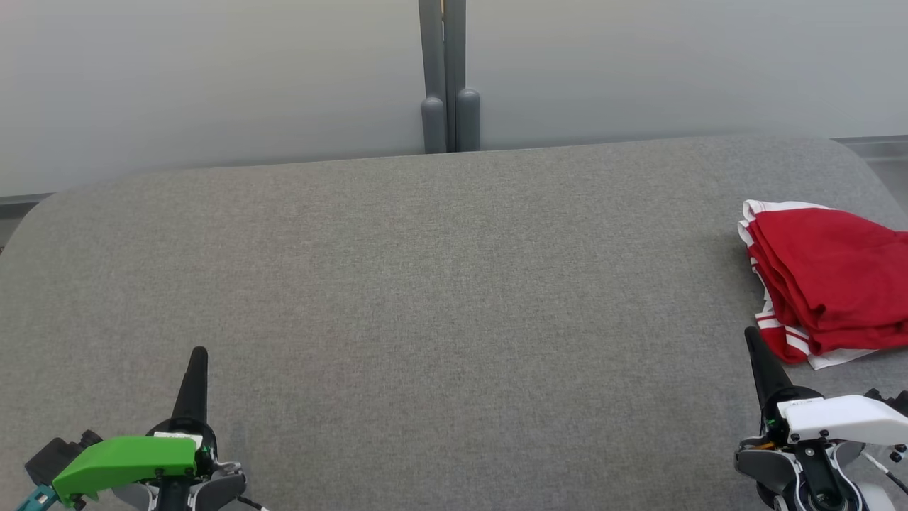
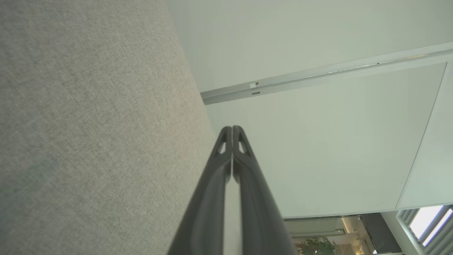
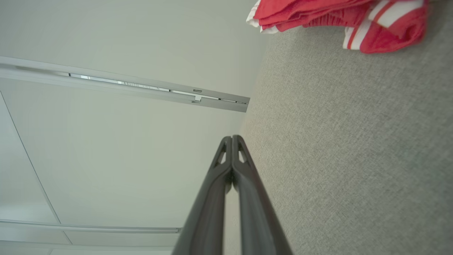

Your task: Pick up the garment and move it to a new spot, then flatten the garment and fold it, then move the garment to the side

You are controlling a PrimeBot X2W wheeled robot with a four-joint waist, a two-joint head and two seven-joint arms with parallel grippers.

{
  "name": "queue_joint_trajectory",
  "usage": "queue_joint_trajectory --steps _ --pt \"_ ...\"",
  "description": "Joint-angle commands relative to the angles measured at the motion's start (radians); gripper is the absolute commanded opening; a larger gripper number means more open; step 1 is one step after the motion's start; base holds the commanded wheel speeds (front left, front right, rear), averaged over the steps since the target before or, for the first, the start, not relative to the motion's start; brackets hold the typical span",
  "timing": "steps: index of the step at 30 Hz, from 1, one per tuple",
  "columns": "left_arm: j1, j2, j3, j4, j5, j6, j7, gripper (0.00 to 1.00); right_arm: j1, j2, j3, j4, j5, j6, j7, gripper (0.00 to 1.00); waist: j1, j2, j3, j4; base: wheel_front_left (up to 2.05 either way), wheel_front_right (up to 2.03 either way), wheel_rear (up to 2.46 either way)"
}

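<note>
Garment (image 1: 830,277): red with white stripes, lying in a folded stack at the far right of the grey padded surface (image 1: 454,284). Its right part runs out of the head view, so I cannot tell how close it sits to the surface's right edge. By the look of it the fold and the move aside are done, or nearly.

Left gripper (image 1: 198,353): near left, clenched on nothing, fingers pressed together and hovering above bare surface, well apart from the garment.

Right gripper (image 1: 750,333): near right, also clenched and empty. Its tip sits just beside the stack's near-left corner. I cannot tell whether it touches the striped hem.

Risks:
- That tip is my main worry. Any swing to the right or farther in would catch the loose white-striped hem poking out of the stack's near side, drag the layers and undo the fold.
- The layers look uneven and loosely stacked. A nudge could slide the top fold off.
- If the stack overhangs an edge I cannot see, a push right could tip it off.

Around: a grey double post (image 1: 449,78) at the middle of the far edge, with pale wall panels (image 1: 213,78) behind it. Neither is in the arms' way, and bare surface lies between the grippers.
</note>
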Motion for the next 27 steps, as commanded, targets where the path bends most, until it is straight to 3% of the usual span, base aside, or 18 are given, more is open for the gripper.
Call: queue_joint_trajectory --steps 1,27 --pt "-0.018 0.003 0.007 -0.009 -0.016 -0.002 0.007 0.0 -0.018 -0.006 0.002 -0.007 0.026 0.001 0.008 0.0 0.0 -0.0001 0.0 -0.001 0.0 0.0 0.0" --pt "-0.047 -0.002 0.029 -0.014 -0.19 -0.003 0.055 0.0 -0.039 -0.008 0.012 -0.005 0.241 0.0 0.057 0.0 0.0 -0.0001 0.009 -0.016 0.0 0.0 0.0"
